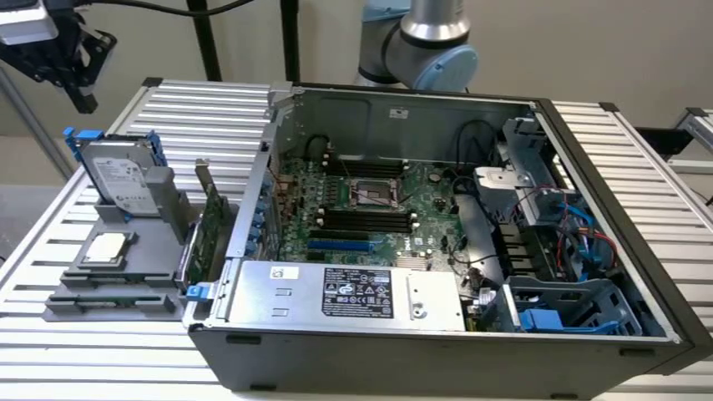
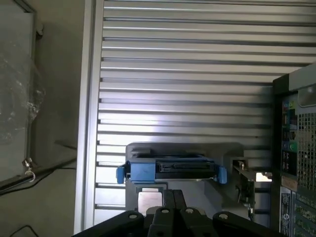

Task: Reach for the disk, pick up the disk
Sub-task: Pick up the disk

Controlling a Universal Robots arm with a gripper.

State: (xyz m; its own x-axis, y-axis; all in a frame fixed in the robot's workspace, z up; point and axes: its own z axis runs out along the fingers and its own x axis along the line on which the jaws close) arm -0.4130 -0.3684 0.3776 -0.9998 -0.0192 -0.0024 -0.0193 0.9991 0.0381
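1. Disk: left of exterior frame, silver metal in blue plastic clasp, leaning in grey stand; lower end hidden.
2. Gripper: upper left, black, cropped, apart above disk; claw shut, empty.

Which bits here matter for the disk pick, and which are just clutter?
Job: disk in its blue frame, standing in the grey holder; gripper above it, not touching.
Lying about: chip, green card, open computer case, silver box.
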